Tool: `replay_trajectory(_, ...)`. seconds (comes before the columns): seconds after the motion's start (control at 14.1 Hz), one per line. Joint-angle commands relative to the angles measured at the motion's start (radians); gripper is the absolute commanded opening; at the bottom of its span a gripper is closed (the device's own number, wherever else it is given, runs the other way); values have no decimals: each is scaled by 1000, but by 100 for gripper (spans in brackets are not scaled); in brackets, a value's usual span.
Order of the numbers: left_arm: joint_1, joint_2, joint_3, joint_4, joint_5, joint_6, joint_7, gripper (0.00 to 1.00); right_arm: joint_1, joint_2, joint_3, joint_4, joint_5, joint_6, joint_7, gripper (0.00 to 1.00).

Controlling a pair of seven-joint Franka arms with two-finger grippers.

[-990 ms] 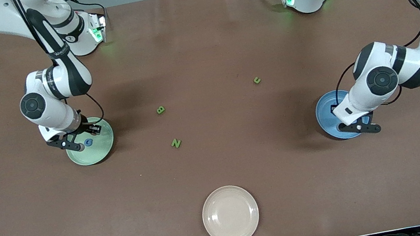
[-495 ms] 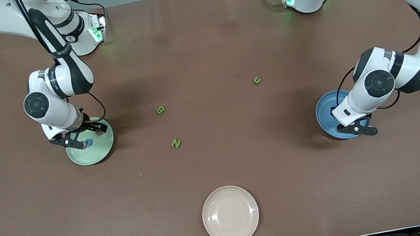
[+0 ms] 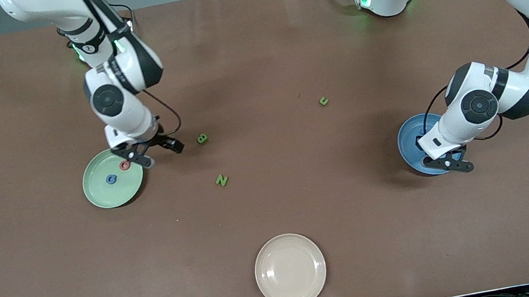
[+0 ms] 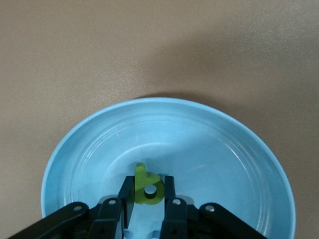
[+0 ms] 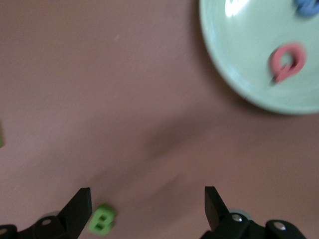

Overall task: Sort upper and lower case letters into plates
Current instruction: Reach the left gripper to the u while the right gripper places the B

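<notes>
The mint green plate (image 3: pixel 101 196) holds a blue G (image 3: pixel 111 179) and a red letter (image 3: pixel 125 165). My right gripper (image 3: pixel 162 154) is open and empty, low over the table between that plate and a green B (image 3: pixel 202 138). In the right wrist view the gripper (image 5: pixel 147 199) is wide open, the B (image 5: pixel 101 220) lies by one finger, and the mint plate (image 5: pixel 244 64) shows the red letter (image 5: pixel 286 62). My left gripper (image 3: pixel 449 162) hangs over the blue plate (image 3: pixel 411 144). In the left wrist view it (image 4: pixel 148 183) is shut on a green lower-case b (image 4: pixel 144 174) just above the blue plate (image 4: pixel 224 149).
A green N (image 3: pixel 221 180) lies nearer the front camera than the B. A green u (image 3: pixel 323 101) lies toward the left arm's end. A cream-beige plate (image 3: pixel 290 270) sits at the table's front edge.
My right gripper has left the mint plate and moved toward the green B; the red letter now lies in the plate. My left gripper has come down over the blue plate.
</notes>
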Motion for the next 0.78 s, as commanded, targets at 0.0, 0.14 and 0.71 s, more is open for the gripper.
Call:
replay_trajectory(0.0, 24, -3, -8, -8, 19, 13, 20, 35, 91, 83, -11, 56, 62, 34, 161, 100)
replay_trajectory(0.14, 24, -15, -11, -8, 19, 4, 15, 100, 133, 142, -11, 99, 63, 39, 242, 100)
replay_trajectory(0.71, 28, -144, -244, -14, -90, -362, -262, 100, 176, 208, -11, 126, 66, 53, 276, 74)
